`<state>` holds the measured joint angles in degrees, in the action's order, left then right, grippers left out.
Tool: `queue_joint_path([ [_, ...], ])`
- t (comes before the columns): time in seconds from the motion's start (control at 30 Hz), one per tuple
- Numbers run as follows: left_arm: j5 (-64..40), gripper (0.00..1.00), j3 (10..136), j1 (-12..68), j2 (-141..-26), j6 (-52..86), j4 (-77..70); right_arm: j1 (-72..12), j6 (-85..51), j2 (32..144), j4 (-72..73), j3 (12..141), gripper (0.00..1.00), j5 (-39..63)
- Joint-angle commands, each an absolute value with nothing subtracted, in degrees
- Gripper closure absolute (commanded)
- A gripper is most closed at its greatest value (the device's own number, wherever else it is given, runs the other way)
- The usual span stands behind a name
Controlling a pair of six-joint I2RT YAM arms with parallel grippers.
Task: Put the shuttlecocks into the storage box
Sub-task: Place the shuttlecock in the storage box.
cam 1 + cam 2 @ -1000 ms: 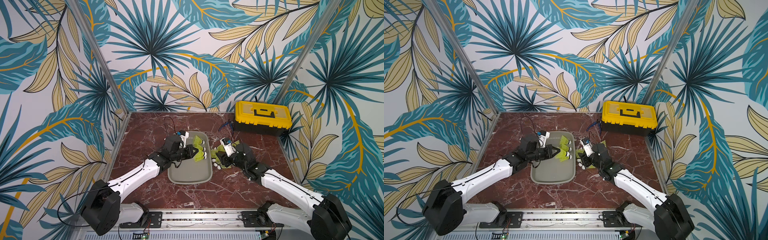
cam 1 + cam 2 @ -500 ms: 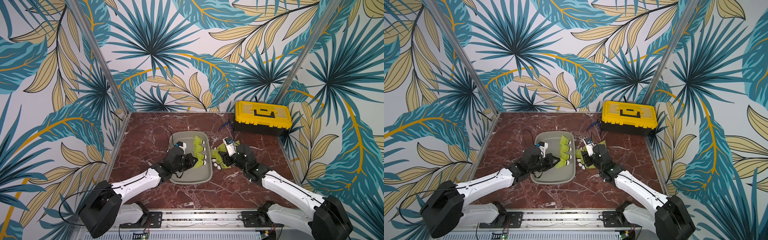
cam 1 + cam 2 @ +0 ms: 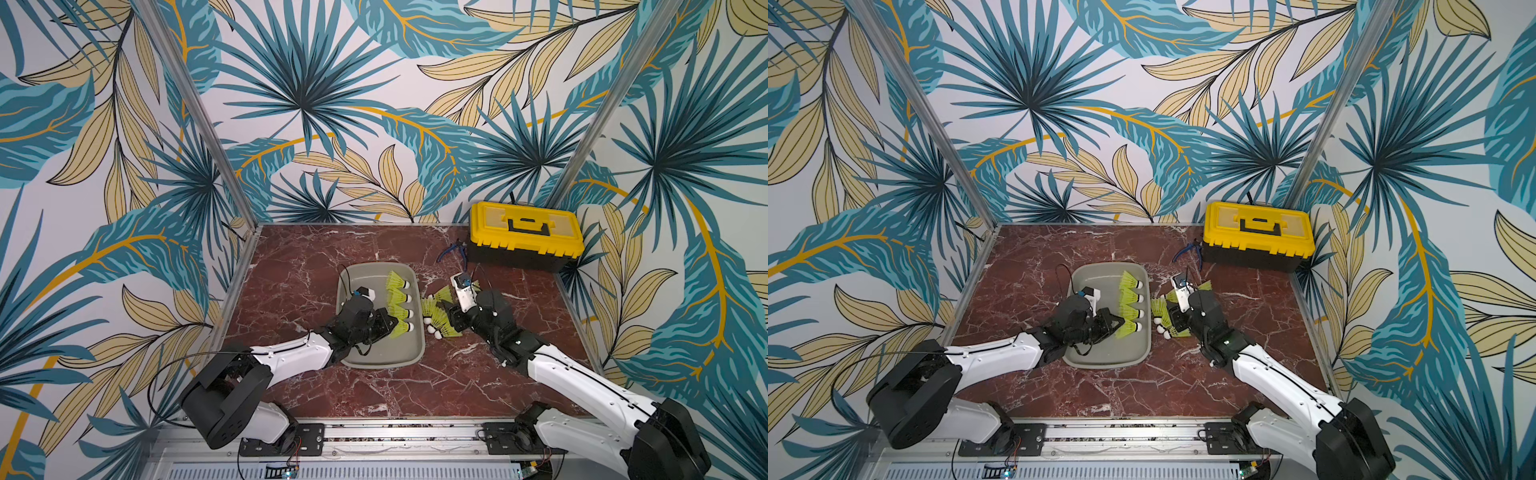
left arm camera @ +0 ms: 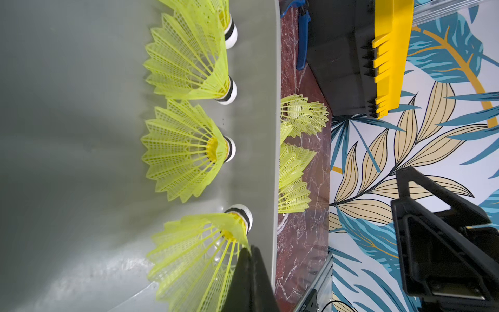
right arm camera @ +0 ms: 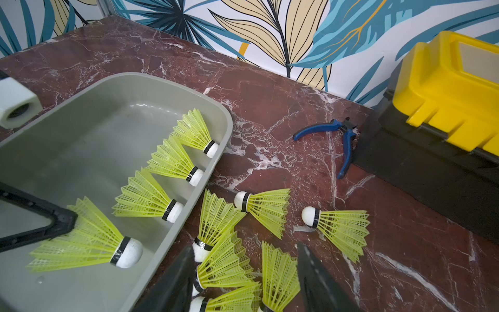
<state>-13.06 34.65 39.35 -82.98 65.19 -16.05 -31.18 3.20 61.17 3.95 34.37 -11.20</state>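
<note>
**Left gripper** (image 3: 388,325) — reaches in over the near part of the storage box (image 3: 374,274). Its fingers (image 4: 251,278) are pressed together on the skirt edge of the near-end shuttlecock (image 4: 194,243). That shuttlecock is still a little above the box floor with its tip toward the right wall. I judge this a placement not yet let go. A pinch on the skirt rim is the easy hold on a light mesh cone.

**Storage box** — grey and lidless, in the middle of the tabletop (image 3: 291,257), a little left of centre. A row of four shuttlecocks (image 5: 151,200) runs along its right wall, tips to the wall and skirts fanned inward. The pinched one closes the near end of the row. Lining them up this way leaves the left half of the floor free for the rest.

**Six loose shuttlecocks** (image 5: 267,210) lie on the tabletop just beside the box's right rim. They are heaped, some overlapping, with tips pointing different ways. By my count, four of ten are in.

**Right gripper** (image 5: 244,245) is well above the heap, jaws about half apart. Nothing is gripped. I judge it is lining up the next pick. The crowded skirts could mean it takes two at once.

**Blue-handled pliers** (image 5: 337,140) lie beside the yellow-lidded toolbox (image 3: 525,232) in the far right corner. Neither is involved.
</note>
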Motion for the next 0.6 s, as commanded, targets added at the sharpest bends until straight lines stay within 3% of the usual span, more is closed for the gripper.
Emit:
queue_joint_path([
  [0.0,-13.1,1.0,33.6,39.6,-84.2,65.1,-18.9,-31.3,2.6,60.3,2.5,33.0,0.39,-12.7],
  [0.57,-12.4,1.0,33.8,39.4,-88.3,64.4,-20.5,-31.2,3.2,60.8,2.4,33.0,0.39,-13.3],
])
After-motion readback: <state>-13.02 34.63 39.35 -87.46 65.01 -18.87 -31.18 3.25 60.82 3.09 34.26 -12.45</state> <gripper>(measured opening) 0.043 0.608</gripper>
